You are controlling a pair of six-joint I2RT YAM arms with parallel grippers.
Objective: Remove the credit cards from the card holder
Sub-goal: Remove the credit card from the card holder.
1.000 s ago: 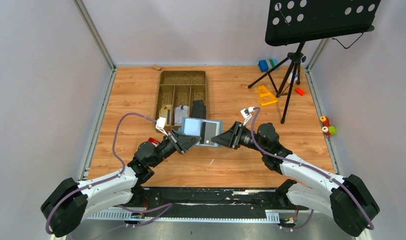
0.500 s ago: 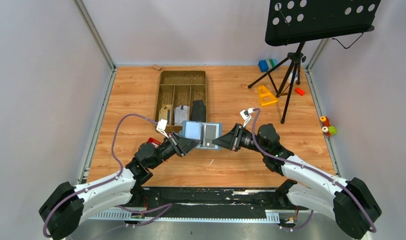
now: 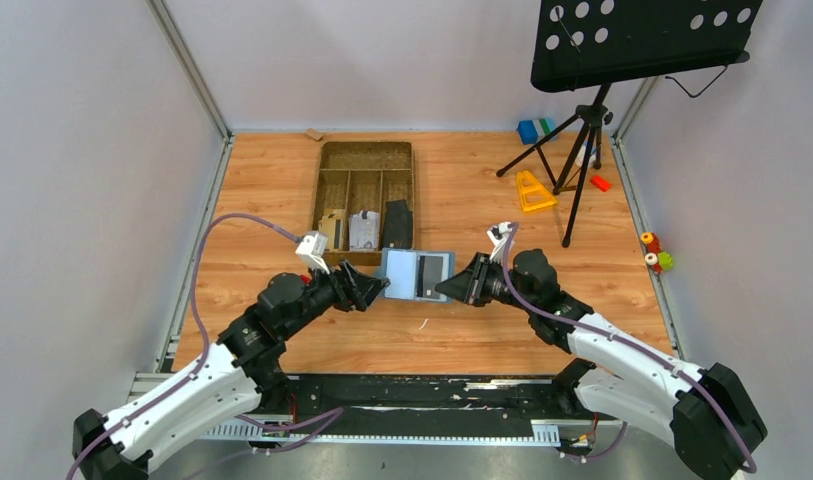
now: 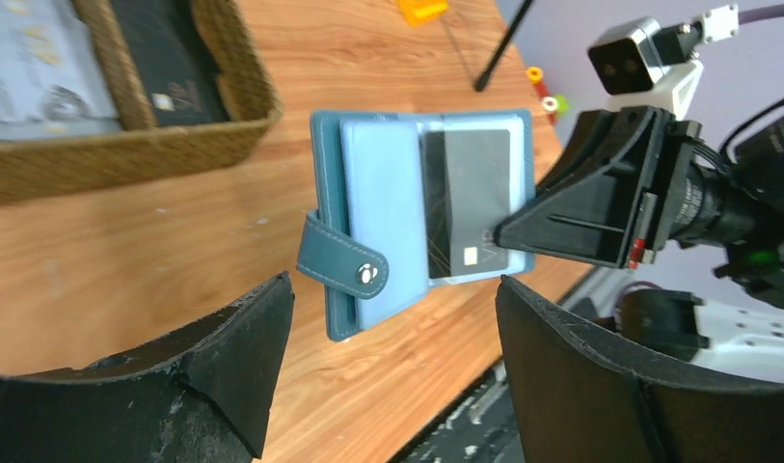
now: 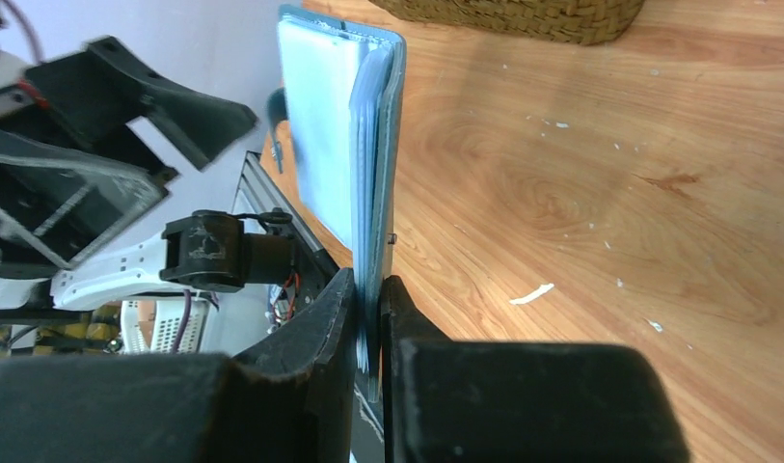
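- The card holder [image 5: 383, 145] is pinched by one edge in the right gripper [image 5: 368, 289], whose jaws are closed tight on the slate-blue cover. I can't tell if the grey card [image 4: 465, 203] is caught too.
- The left gripper [image 3: 372, 290] gapes wide and empty, just short of the snap strap [image 4: 344, 265].
- To do this well, I'd say the left should nip only the card's free edge and slide it straight along its pocket.
- The holder looks soft and stitched, the card stiff and slick. Both hang just in front of the woven tray [image 4: 127, 159].

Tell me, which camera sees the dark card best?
The left wrist view: the dark card faces it, big and clear, inside the card holder. The top view shows it tiny. The right wrist view sees the holder edge-on, card hidden.
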